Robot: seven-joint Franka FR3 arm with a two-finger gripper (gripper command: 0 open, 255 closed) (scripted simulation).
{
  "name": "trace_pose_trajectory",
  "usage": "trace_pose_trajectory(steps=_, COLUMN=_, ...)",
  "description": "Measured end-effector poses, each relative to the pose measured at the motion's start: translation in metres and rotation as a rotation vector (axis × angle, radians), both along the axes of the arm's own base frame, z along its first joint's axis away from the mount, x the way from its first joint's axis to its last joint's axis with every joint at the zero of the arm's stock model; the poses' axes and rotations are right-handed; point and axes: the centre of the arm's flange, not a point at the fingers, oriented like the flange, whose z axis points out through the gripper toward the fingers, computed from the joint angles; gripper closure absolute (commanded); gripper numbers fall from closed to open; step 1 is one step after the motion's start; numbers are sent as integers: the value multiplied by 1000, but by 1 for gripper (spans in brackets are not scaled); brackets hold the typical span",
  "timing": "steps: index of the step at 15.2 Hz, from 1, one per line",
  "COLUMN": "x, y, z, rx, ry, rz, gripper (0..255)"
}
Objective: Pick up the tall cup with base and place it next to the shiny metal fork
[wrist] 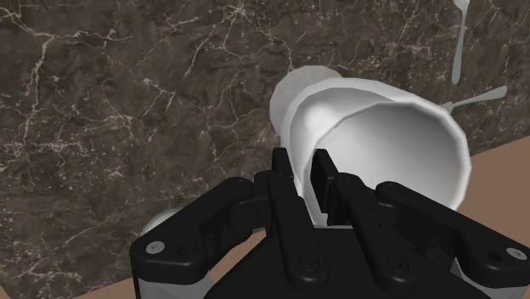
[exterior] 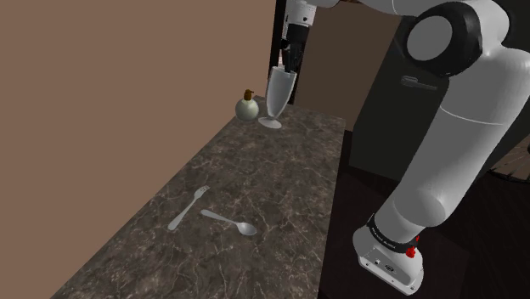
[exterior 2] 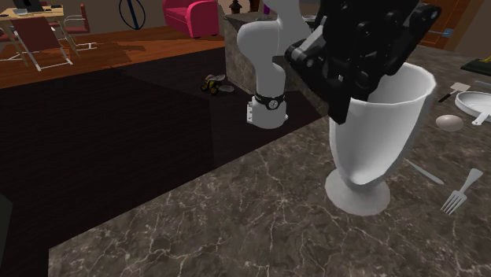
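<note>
cup (exterior: 279, 92): white, footed, upright at the counter's (exterior: 255, 183) far end, near a bottle (exterior: 247, 106); whether its foot touched the stone could not be told. gripper (wrist: 303, 172): jaws narrowed, pinching the cup's rim wall, one inside, one outside. fork (exterior: 187, 208), spoon (exterior: 229, 222): well apart from the cup.

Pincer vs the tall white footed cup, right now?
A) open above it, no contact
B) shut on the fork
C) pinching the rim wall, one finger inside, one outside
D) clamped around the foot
C: in the wrist view the black pincer is shut on the tall white footed cup, with the rim wall clasped between one finger inside the bowl and one outside it.
</note>
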Motion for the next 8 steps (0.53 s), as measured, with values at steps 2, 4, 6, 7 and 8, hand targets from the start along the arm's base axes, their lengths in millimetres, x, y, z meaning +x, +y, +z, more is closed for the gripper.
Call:
trace_pose_trajectory(steps=2, x=-9, y=21, z=14, rx=0, ry=0, rz=0, gripper=255)
trace_pose_trajectory(steps=4, x=-15, y=44, z=22, rx=0, ry=0, rz=0, gripper=255)
trace_pose_trajectory(steps=6, x=-24, y=67, z=33, rx=0, ry=0, rz=0, gripper=255)
trace_pose_trajectory(steps=7, x=-31, y=80, z=39, rx=0, ry=0, rz=1, gripper=255)
trace_pose_trajectory(steps=8, x=-34, y=90, z=44, rx=0, ry=-1, rz=0, gripper=255)
